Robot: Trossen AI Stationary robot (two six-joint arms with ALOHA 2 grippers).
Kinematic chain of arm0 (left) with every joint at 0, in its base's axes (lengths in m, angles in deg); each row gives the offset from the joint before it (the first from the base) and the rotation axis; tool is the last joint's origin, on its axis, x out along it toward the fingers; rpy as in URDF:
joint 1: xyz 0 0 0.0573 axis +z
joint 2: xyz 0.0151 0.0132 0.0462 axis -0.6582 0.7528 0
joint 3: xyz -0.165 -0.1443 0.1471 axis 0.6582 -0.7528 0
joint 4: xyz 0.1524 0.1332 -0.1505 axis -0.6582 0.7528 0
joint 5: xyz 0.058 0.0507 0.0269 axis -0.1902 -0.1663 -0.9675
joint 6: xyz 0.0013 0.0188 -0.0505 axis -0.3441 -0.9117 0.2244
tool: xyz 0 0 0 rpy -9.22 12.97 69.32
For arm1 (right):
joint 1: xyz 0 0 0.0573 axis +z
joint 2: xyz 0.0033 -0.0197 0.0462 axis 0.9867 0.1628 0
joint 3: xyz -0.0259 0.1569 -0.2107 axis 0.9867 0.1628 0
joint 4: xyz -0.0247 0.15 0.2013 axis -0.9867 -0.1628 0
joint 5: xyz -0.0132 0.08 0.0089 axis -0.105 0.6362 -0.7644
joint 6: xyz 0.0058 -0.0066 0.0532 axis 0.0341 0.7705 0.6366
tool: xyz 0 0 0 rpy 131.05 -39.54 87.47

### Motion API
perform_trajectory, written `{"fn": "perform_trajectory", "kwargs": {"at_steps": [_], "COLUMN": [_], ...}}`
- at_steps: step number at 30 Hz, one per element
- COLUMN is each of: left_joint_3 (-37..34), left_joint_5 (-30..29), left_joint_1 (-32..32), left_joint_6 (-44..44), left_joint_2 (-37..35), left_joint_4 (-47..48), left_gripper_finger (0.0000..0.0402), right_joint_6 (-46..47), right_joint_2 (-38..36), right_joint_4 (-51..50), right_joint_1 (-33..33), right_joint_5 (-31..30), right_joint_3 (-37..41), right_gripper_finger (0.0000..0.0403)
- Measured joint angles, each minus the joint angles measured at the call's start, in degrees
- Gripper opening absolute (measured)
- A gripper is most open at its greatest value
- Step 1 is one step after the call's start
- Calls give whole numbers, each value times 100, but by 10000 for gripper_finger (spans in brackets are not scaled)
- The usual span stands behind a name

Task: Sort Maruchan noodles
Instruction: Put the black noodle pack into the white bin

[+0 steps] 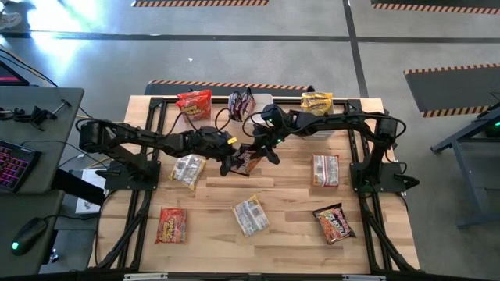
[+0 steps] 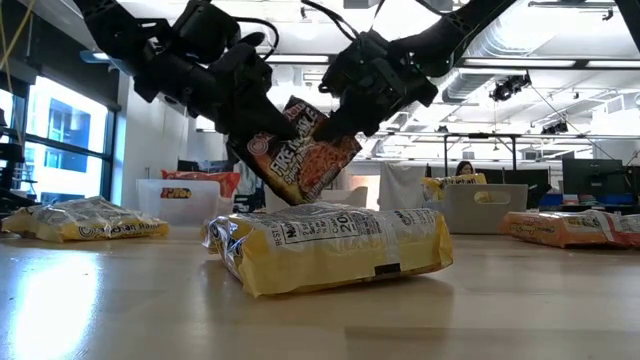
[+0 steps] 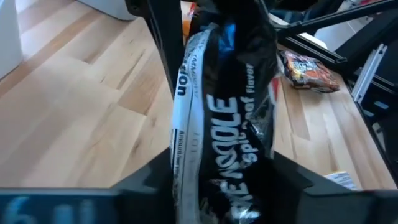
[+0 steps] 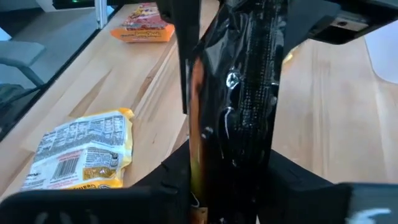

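Observation:
A dark brown-maroon noodle packet (image 1: 248,159) hangs in the air over the table's middle, held between both grippers. In the low view this packet (image 2: 305,152) is tilted, clear of the wood. My left gripper (image 1: 229,162) is at its left end and my right gripper (image 1: 269,150) at its right end, both shut on it. Yellow packets (image 1: 187,169) (image 1: 250,215), red-orange ones (image 1: 171,224) (image 1: 334,222) and another packet (image 1: 325,169) lie flat on the table. My left gripper pinches the dark packet's lower left end (image 3: 211,180) between its two fingers, coming from the table's left and slanting down. The packet stands edge-on between the fingers, lifted clear. My right gripper pinches the packet's upper right end (image 4: 230,180) between its two fingers, coming from the right and above. The packet is tilted between the two holds.
Three clear tubs stand along the far edge, holding a red-orange packet (image 1: 194,101), a dark packet (image 1: 242,101) and a yellow packet (image 1: 316,101). A yellow packet (image 2: 330,245) lies close before the low camera. Bare wood shows between the loose packets.

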Motion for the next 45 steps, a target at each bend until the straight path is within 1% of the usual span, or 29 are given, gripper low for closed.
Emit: {"fn": "perform_trajectory", "kwargs": {"at_steps": [3,7,10,13,16,19,23,26,27,29,32,35,39,42,45], "left_joint_3": [0,4,19,310,782,1360,2154,2834,3083,3648,4599,5538,6638,7280,7791], "left_joint_5": [11,101,103,101,77,-45,-127,-175,-230,-266,-456,-749,-1164,-1428,-1745], "left_joint_1": [65,211,366,525,634,744,914,1064,1121,1241,1434,1600,1741,1801,1842], "left_joint_6": [-11,-141,-149,-157,-213,-338,-279,-64,-32,-6,0,2,57,182,374], "left_joint_2": [-49,-190,-380,-537,-552,-430,-123,257,416,767,1377,2011,2831,3370,3800], "left_joint_4": [5,29,40,628,1372,2214,3221,3798,3954,4339,5034,5636,6456,7133,7592], "left_gripper_finger": [104,57,44,35,30,26,25,25,25,25,25,25,25,25,25], "right_joint_6": [25,-13,-73,-127,-130,-65,312,754,909,1168,1316,1178,1271,1265,1270], "right_joint_2": [-110,-433,-829,-1301,-1725,-2162,-2784,-3249,-3384,-3661,-3987,-4263,-4501,-4560,-4551], "right_joint_4": [-24,-166,-646,-1396,-2125,-2095,-1240,-248,79,651,1119,1038,993,967,857], "right_joint_1": [31,33,-29,-102,-152,-201,-251,-315,-331,-356,-354,-354,-354,-336,-336], "right_joint_5": [-154,-722,-1211,-1648,-2038,-2329,-2763,-3082,-3189,-3344,-3489,-3494,-3426,-3368,-3317], "right_joint_3": [0,-1,-2,-4,44,515,1590,2434,2680,3126,3552,3624,3630,3630,3630], "right_gripper_finger": [138,186,207,207,189,152,81,24,13,9,22,22,7,2,4]}}
